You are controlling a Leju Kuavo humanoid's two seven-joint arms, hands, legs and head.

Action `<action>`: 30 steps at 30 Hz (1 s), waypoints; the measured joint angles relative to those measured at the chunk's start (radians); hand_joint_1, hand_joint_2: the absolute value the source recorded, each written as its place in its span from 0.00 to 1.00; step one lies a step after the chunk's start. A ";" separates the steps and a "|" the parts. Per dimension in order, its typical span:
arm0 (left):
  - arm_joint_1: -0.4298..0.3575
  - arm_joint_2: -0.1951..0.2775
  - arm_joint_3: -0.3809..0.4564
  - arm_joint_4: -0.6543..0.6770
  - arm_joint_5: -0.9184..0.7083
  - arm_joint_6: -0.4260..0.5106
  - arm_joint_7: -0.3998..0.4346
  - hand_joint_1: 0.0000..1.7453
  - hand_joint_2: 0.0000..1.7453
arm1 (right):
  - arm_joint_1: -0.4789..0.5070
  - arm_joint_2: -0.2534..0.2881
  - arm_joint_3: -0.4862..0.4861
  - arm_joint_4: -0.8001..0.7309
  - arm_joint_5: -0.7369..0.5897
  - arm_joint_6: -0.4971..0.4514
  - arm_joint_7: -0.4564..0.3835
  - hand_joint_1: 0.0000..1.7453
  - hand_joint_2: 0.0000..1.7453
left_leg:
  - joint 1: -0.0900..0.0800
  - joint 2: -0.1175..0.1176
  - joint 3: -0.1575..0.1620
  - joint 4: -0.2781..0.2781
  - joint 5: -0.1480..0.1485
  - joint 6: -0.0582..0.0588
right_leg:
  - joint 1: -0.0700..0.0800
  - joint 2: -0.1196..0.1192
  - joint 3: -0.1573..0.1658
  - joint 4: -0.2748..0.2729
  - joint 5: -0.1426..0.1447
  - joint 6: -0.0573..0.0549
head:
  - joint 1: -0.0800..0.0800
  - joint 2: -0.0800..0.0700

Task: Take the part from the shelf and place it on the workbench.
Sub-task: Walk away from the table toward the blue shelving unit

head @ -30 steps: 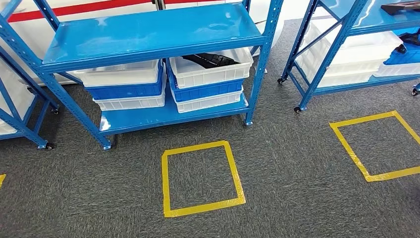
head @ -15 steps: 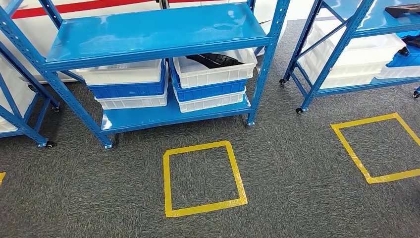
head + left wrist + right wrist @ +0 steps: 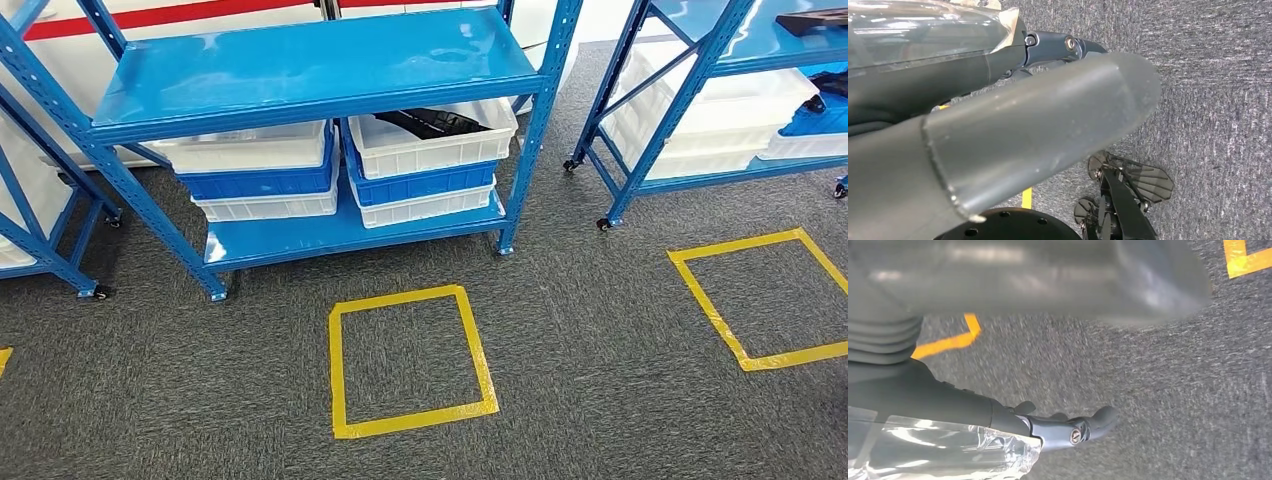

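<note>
A black part lies in the top white bin of a stack on the lower level of the blue shelf, in the head view. Beside it on the left stands a second stack of white and blue bins. My left hand hangs over grey carpet with its thumb and dark fingers apart and nothing in them. My right hand also hangs over the carpet, fingers stretched out and holding nothing.
A second blue shelf at the right carries white bins and a dark object on its upper level. Two yellow tape squares mark the carpet in front of the shelves. A third shelf's legs stand at the left.
The whole head picture has shifted slightly since a second ago, so the camera has moved a little. Nothing on the shelves has changed.
</note>
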 joint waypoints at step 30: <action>-0.016 -0.005 0.064 -0.009 0.038 -0.016 -0.026 0.00 1.00 | 0.002 0.007 -0.023 0.022 0.166 0.103 0.535 0.00 0.75 | 0.020 -0.029 0.035 -0.054 0.022 0.022 | -0.023 0.028 -0.069 0.121 -0.031 0.048 | 0.012 0.000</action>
